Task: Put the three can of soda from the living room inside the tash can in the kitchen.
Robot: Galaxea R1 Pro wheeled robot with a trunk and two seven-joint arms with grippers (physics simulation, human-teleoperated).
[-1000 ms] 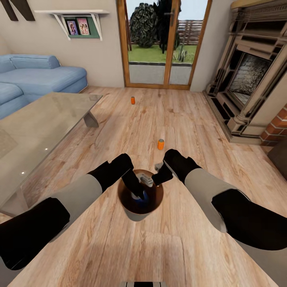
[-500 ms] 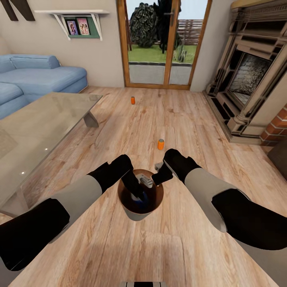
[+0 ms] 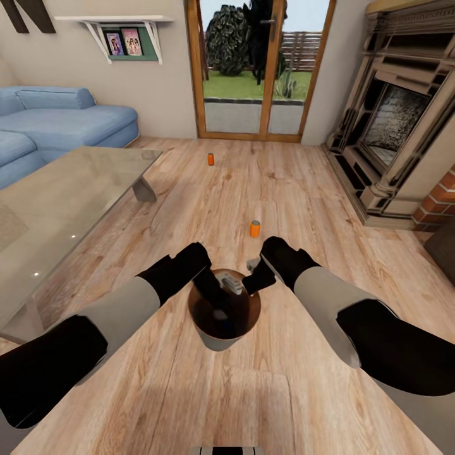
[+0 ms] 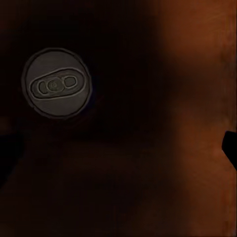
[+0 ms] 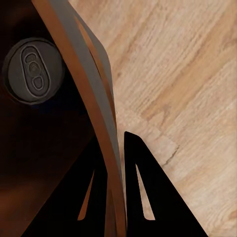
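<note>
One can (image 4: pixel 55 84) sits inside the bin (image 3: pixel 218 341); right gripper (image 5: pixel 114 197) pinches its rim for carrying, left gripper (image 3: pixel 218 309) hangs released.

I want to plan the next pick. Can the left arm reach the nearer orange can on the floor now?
Probably not yet: the left gripper is down inside the trash can, and the nearer orange can stands beyond the bin on open floor.

orange cans (image 3: pixel 254 228), copper-brown bin interior (image 3: pixel 243 313)

Bright, even room light; the bin (image 3: pixel 218 341) interior is murky, perhaps blurred.
</note>
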